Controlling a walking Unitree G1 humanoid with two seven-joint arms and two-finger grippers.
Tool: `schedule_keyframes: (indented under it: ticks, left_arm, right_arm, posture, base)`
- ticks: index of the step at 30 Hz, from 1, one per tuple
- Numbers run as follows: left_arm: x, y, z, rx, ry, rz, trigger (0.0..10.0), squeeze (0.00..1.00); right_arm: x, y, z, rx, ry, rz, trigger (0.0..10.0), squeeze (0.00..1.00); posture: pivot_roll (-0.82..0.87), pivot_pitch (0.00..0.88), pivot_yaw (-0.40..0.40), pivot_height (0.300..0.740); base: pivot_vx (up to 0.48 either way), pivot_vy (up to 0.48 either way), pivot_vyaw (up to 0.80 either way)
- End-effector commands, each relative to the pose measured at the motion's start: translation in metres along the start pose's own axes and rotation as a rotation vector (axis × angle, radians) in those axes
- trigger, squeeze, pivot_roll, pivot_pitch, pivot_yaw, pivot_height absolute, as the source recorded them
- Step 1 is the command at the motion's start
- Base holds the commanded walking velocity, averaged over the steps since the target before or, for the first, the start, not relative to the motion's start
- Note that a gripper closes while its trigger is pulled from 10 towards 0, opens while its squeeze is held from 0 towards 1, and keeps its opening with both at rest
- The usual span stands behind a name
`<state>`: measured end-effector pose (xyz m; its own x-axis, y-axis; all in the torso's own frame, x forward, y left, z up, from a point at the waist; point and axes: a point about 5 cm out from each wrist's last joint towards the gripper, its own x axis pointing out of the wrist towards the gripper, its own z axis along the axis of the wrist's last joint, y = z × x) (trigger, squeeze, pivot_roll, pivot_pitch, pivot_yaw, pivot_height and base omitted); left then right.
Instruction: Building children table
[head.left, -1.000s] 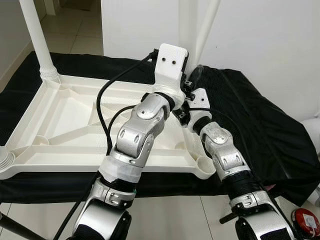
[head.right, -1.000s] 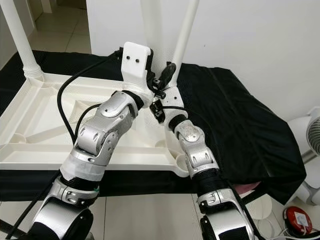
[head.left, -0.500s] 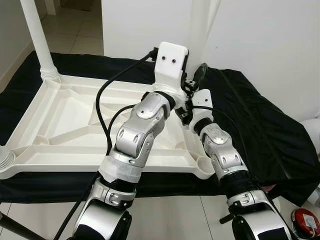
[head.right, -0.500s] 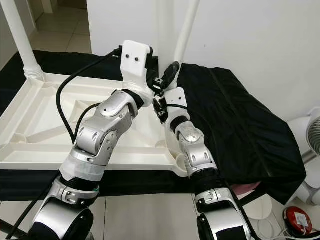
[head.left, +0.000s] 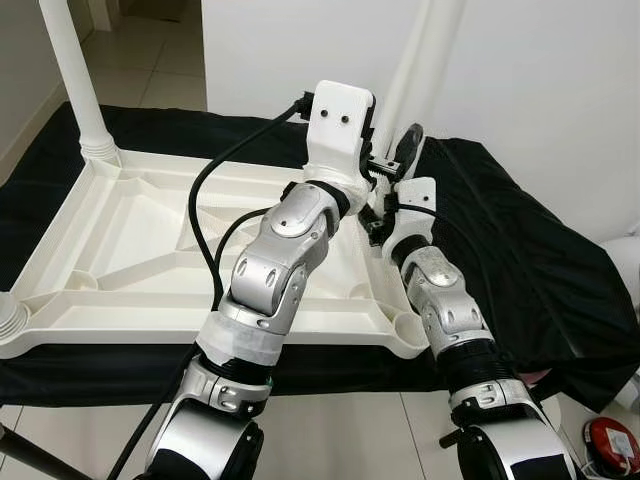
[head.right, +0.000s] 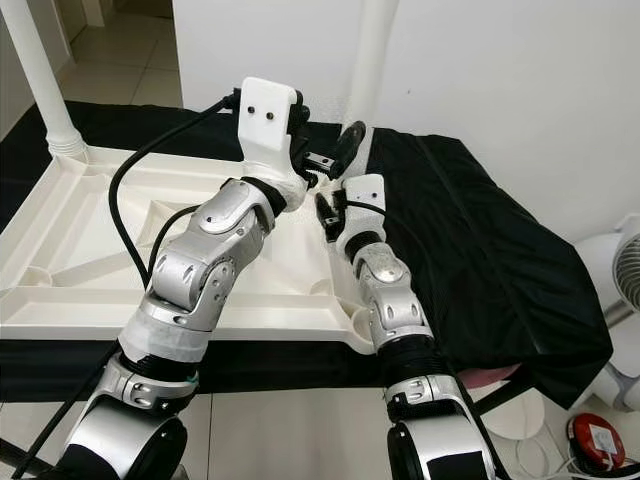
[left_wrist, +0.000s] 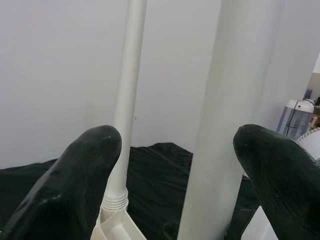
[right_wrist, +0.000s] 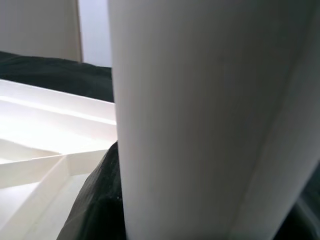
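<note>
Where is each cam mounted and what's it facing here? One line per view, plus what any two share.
Left eye view: on the head, looking forward and down at the upturned white tabletop on black cloth; both silver arms show.
Right eye view: same head camera's other eye, same scene.
Left wrist view: looks along the left gripper, fingers apart around a white table leg.
Right wrist view: on the right wrist, pressed close to a white leg, tabletop ribs behind.
Shared: left wrist and left eye views both show the leg the arms work on.

Head eyes look down over both arms; wrist cameras face a close white leg (left_wrist: 227, 115).
</note>
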<state>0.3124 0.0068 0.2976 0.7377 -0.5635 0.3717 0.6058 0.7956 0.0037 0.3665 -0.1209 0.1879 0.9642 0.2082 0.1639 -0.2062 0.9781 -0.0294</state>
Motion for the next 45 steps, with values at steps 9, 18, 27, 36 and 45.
schedule_keyframes:
  ticks: [9, 18, 27, 36, 45]
  left_arm:
    - [-0.029, 0.018, -0.02, 0.029, 0.047, -0.023, 10.0, 0.0]
    - [-0.054, 0.01, -0.047, 0.096, 0.143, -0.129, 10.0, 0.0]
    - [-0.07, -0.004, -0.084, 0.206, 0.321, -0.268, 10.0, 0.0]
    - [-0.079, -0.006, -0.117, 0.297, 0.518, -0.29, 10.0, 0.0]
    - [-0.081, 0.002, -0.136, 0.399, 0.646, -0.271, 10.0, 0.0]
  right_arm:
    - [-0.011, -0.018, -0.007, 0.088, 0.03, -0.1, 10.0, 0.0]
    - [-0.023, -0.021, -0.011, 0.028, 0.026, -0.063, 10.0, 0.0]
    - [-0.021, -0.029, -0.001, 0.003, 0.002, -0.088, 10.0, 0.0]
    - [-0.018, -0.029, 0.005, 0.002, -0.016, -0.096, 10.0, 0.0]
    - [-0.019, -0.031, 0.007, -0.004, -0.022, -0.105, 10.0, 0.0]
  posture:
    - [0.02, 0.0, -0.128, 0.74]
    - [0.02, 0.0, -0.133, 0.74]
    - [0.01, 0.0, -0.134, 0.74]
    - [0.01, 0.0, -0.128, 0.74]
    - [0.01, 0.0, -0.122, 0.74]
  base:
    - [0.0, 0.0, 0.0]
    - [0.0, 0.0, 0.0]
    - [0.0, 0.0, 0.0]
    - [0.0, 0.0, 0.0]
    - [0.0, 0.0, 0.0]
